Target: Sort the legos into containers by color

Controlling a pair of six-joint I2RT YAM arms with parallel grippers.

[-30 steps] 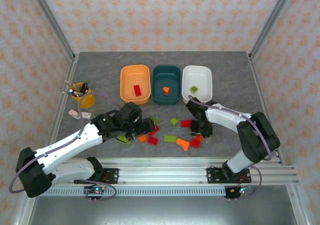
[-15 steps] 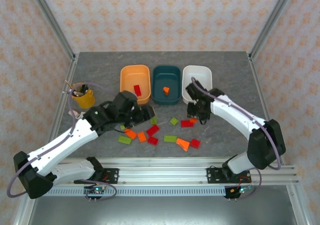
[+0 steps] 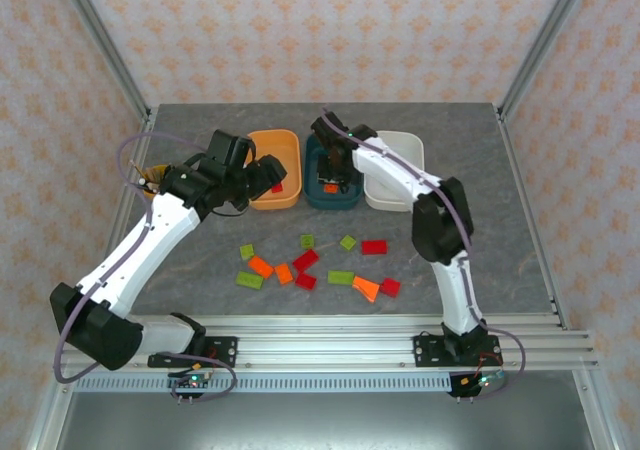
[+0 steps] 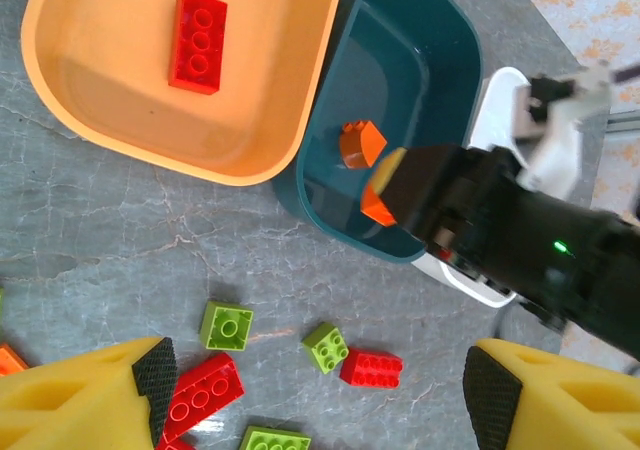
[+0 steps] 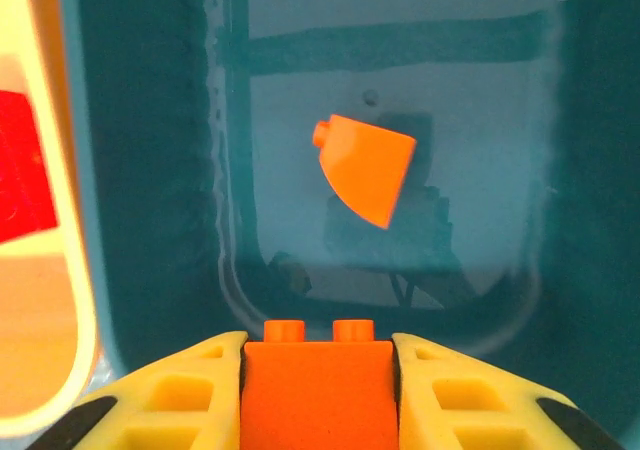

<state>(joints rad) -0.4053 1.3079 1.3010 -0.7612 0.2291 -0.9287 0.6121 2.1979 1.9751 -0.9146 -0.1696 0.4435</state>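
Three containers stand in a row: light orange tub [image 3: 270, 160], dark teal tub [image 3: 345, 150], white tub [image 3: 398, 160]. My right gripper [image 5: 318, 370] hovers over the teal tub [image 5: 150, 170], shut on an orange lego [image 5: 318, 400]. A curved orange lego [image 5: 368, 170] lies on the teal tub's floor. My left gripper [image 4: 320, 390] hangs open and empty above the table near the orange tub [image 4: 100, 120], which holds a red lego [image 4: 198, 42]. Loose red, orange and green legos [image 3: 305, 261] lie scattered in front of the tubs.
A yellow cup of pens [image 3: 148, 178] stands at the left, partly behind my left arm. Metal frame posts run along both sides of the grey table [image 3: 480, 230]. The loose pile spreads from a green lego [image 3: 247, 252] to a red lego [image 3: 389, 286].
Both arms have lifted away from the loose pile toward the tubs. The right gripper carried an orange lego over the teal tub. The left gripper moved up to the orange tub.
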